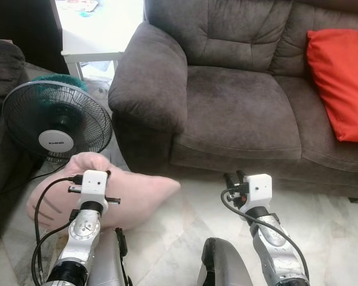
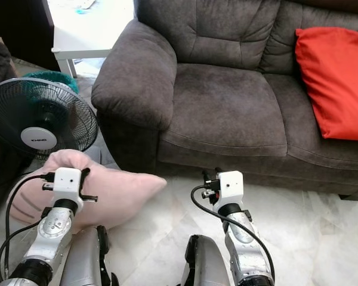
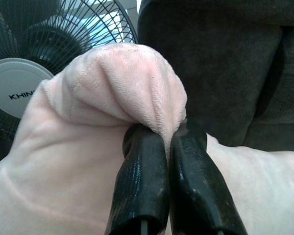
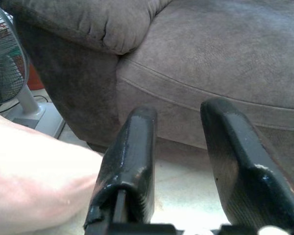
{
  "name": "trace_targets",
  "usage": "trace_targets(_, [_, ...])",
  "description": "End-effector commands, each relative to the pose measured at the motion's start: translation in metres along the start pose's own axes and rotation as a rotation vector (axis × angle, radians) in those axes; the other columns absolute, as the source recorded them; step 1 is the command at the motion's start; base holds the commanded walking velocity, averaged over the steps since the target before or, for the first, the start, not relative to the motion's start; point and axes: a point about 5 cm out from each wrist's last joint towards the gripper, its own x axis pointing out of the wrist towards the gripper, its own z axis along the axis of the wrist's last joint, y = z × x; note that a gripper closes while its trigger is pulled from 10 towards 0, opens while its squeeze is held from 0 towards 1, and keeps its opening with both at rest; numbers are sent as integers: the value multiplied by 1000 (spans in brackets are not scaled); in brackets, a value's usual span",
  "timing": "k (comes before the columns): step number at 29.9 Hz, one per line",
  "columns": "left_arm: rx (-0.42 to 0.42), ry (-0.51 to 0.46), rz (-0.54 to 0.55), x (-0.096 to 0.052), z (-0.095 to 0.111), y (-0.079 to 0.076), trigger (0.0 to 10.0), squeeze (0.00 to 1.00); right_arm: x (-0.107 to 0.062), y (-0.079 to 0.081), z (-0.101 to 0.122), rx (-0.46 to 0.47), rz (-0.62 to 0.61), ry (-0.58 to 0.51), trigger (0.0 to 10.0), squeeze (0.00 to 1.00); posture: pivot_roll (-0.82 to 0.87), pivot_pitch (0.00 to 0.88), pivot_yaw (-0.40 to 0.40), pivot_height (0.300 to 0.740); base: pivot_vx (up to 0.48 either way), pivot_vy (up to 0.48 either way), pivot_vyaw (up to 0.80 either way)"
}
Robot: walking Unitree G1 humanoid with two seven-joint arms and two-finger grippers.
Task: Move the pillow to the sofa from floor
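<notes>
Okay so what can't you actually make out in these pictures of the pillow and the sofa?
- Head views: the left end effector fingertips are hidden behind its wrist camera and the pink pillow.
- Head views: the pillow's underside, so whether it touches the floor.
- Head views: the sofa and red cushion are cut off at the edge.
- Right wrist view: the right end effector is open; the pillow is overexposed.

Plush pink velvety pillow (image 3: 112, 93), matt brown suede-like sofa (image 1: 238, 101); glossy marble floor (image 1: 185, 232)
</notes>
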Motion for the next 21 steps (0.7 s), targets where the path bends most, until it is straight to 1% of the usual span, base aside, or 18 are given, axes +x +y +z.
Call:
trace_targets(1, [11, -118, -21, 5, 24, -5, 10000, 0, -1, -7, -2, -4, -27, 13, 10000, 0, 146, 15, -127, 543, 0, 0, 0])
trace_targets(7, [21, -149, -35, 4, 31, -6, 10000, 0, -1, -8, -4, -3, -31, 18, 10000, 0, 153, 5, -126, 543, 0, 0, 0])
trace_targets(11, [21, -165, -37, 4, 36, -6, 10000, 0, 0, -8, -5, -4, -32, 20, 10000, 0, 159, 0, -123, 556, 0, 0, 0])
trace_targets(14, [25, -173, -49, 4, 39, -8, 10000, 0, 1, -7, -6, -1, -33, 21, 10000, 0, 160, 0, -120, 573, 0, 0, 0])
trace_targets(21, [27, -158, -62, 2, 36, -11, 10000, 0, 1, -4, -7, 9, -33, 19, 10000, 0, 155, 0, -112, 601, 0, 0, 0])
